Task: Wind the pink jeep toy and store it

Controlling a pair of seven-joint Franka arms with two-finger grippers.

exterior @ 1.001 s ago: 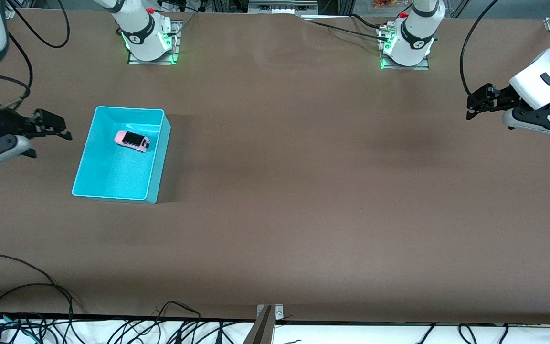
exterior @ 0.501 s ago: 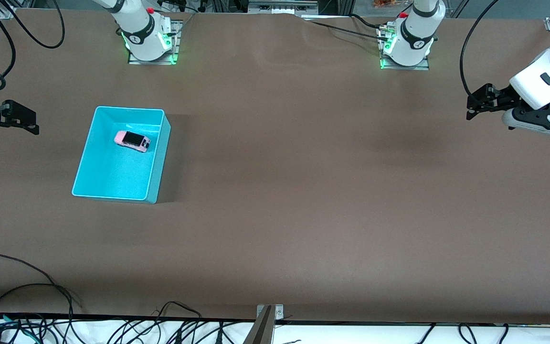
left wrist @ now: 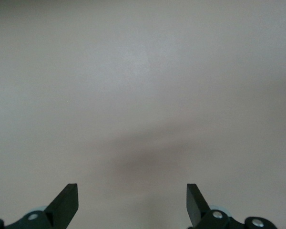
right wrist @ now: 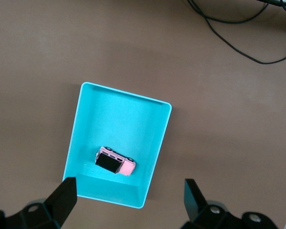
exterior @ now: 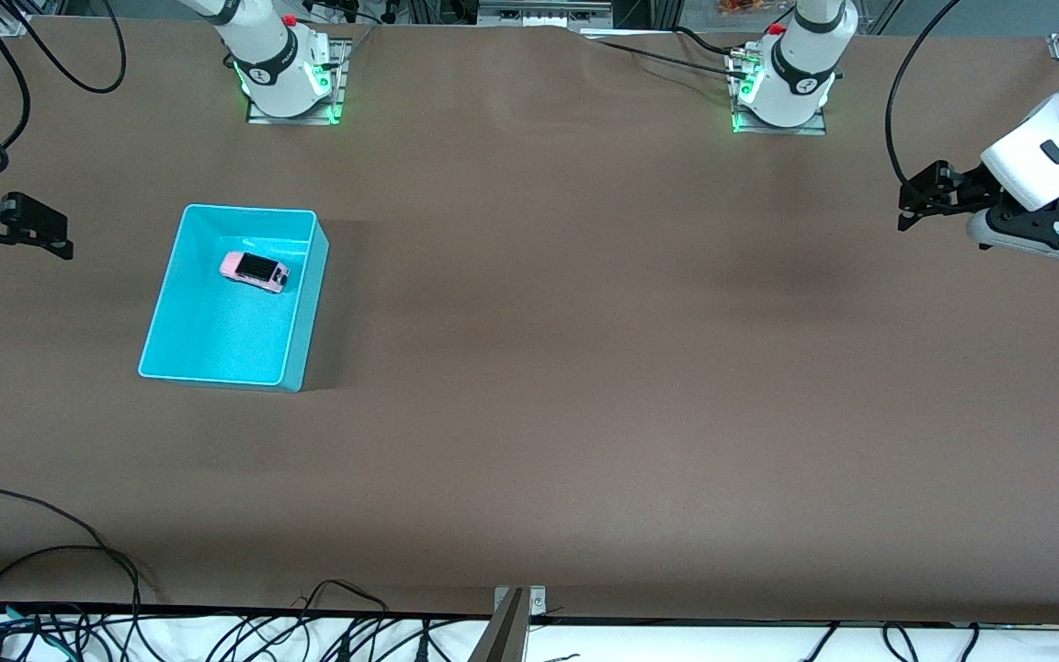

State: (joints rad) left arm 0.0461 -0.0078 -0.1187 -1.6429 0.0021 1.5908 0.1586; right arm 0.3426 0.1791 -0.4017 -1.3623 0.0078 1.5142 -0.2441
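The pink jeep toy [exterior: 255, 270] lies inside the turquoise bin [exterior: 249, 211], close to the wall farthest from the front camera. It also shows in the right wrist view [right wrist: 115, 163], inside the bin [right wrist: 126, 93]. My right gripper [exterior: 56, 234] is open and empty, up in the air over the table's edge at the right arm's end, beside the bin and apart from it; the right wrist view [right wrist: 129, 183] shows its jaws wide apart. My left gripper [exterior: 903, 211] is open and empty over bare table at the left arm's end, where it waits; the left wrist view [left wrist: 131, 188] shows only tabletop.
The two arm bases [exterior: 286, 69] [exterior: 782, 83] stand at the table's edge farthest from the front camera. Black cables [exterior: 51, 561] lie along the near edge. A small metal bracket [exterior: 518, 602] sits at the near edge's middle.
My right gripper has drawn back from the bin toward the right arm's end of the table, then held nearly still. The jeep, the bin and the left arm have not moved.
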